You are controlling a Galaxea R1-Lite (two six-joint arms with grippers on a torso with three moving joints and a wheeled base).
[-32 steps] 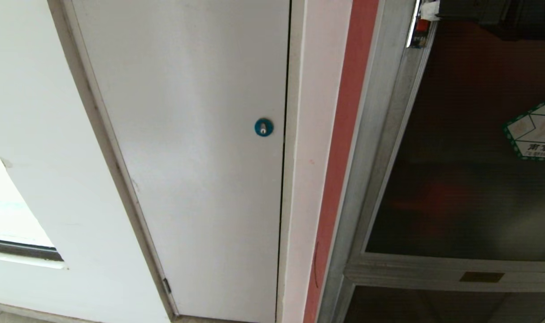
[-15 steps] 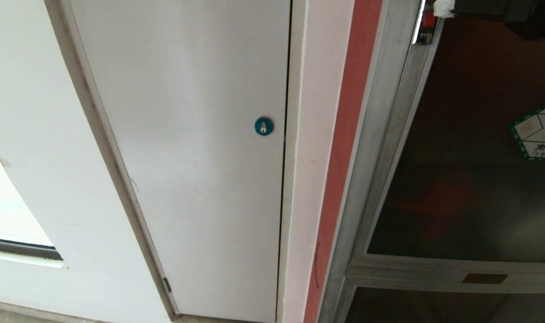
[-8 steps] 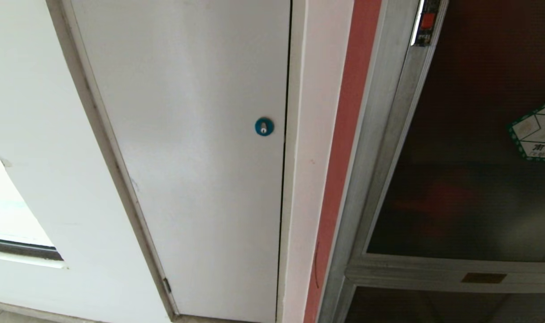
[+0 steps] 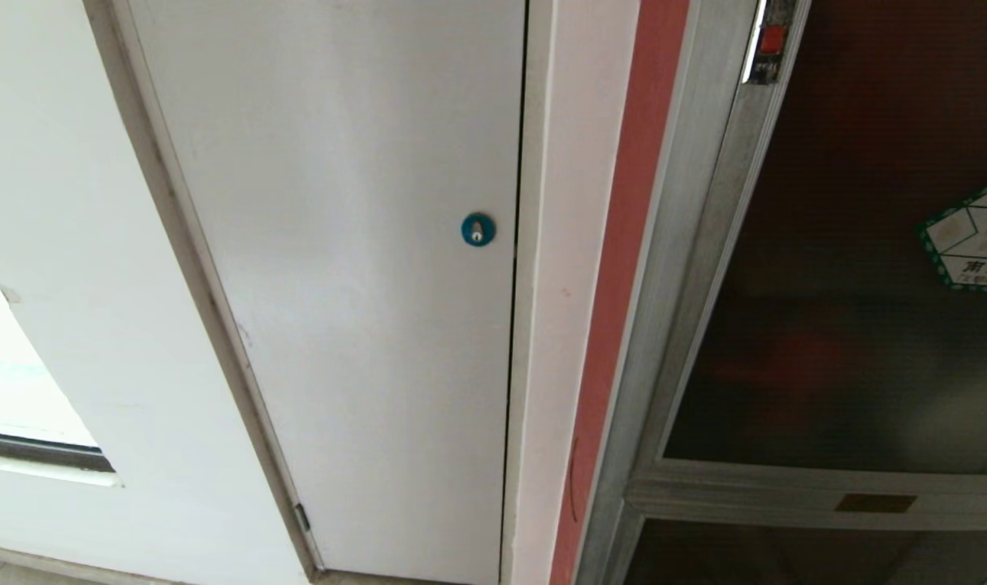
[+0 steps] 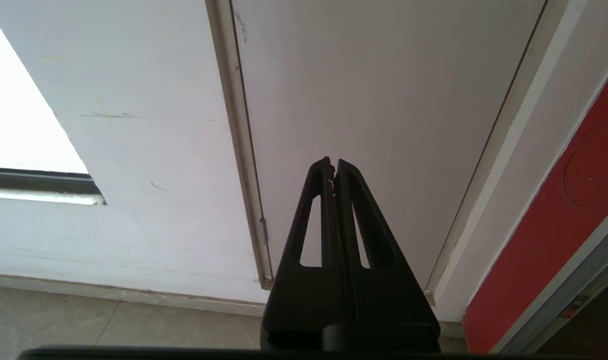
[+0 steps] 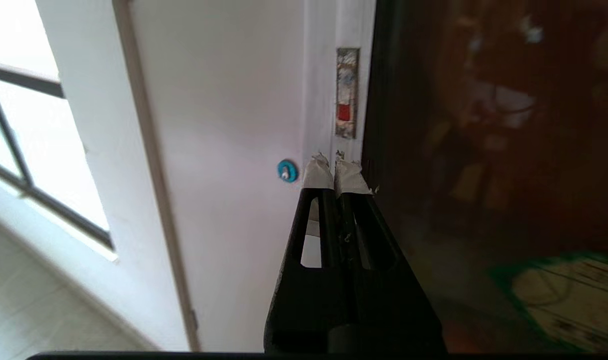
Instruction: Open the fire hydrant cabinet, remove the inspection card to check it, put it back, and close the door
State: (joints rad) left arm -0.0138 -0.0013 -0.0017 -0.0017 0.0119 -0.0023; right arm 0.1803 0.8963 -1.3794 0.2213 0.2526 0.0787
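R gripper (image 6: 335,165), tips together and empty, sits just below the latch (image 6: 347,92), upper centre, prob. clear of it; door (image 4: 859,268) looks closed. L gripper (image 5: 333,165) parked, pinched together.

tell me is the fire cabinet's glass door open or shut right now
Shut: the door lies flush in its silver frame, its latch against the frame edge, nothing red showing except dimly through the glass.

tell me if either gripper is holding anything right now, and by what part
Nothing is held. The right gripper is shut and empty, just short of the door latch; the left gripper is shut and empty too.
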